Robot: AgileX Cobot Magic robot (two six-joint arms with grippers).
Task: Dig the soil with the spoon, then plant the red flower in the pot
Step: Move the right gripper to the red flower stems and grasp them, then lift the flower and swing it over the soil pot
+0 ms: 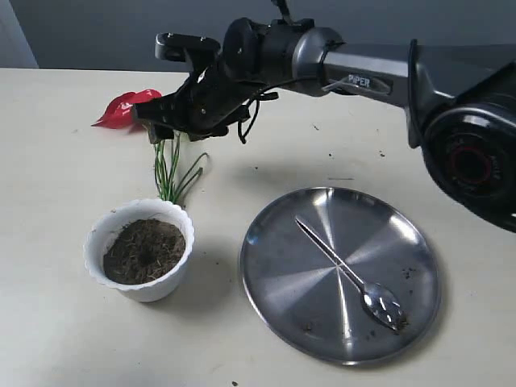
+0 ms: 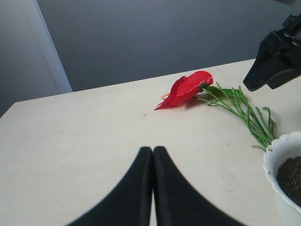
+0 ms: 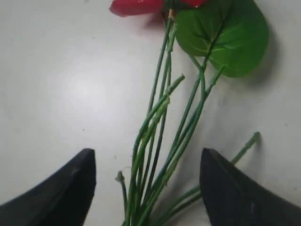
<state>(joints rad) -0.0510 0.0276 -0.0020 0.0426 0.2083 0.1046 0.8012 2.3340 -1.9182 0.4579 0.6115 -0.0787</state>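
Observation:
The red flower (image 1: 123,109) lies on the table at the back left, its thin green stems (image 1: 169,173) pointing toward the white scalloped pot (image 1: 179,228). Dark soil (image 1: 145,250) with a dug hollow fills the pot. My right gripper (image 1: 172,131) hangs open just above the stems. In the right wrist view the stems (image 3: 160,141) run between the spread jaws (image 3: 148,165), untouched, with the green leaf (image 3: 225,33) beyond. The spoon (image 1: 347,270) lies on the steel plate (image 1: 278,242). My left gripper (image 2: 153,151) is shut on nothing, high over bare table, left of the flower (image 2: 186,88).
The round steel plate sits right of the pot, with crumbs of soil on it. The right arm (image 1: 363,72) spans the back of the table from the right. In the left wrist view the pot (image 2: 277,157) stands at the edge, and the right gripper (image 2: 277,56) above the stems.

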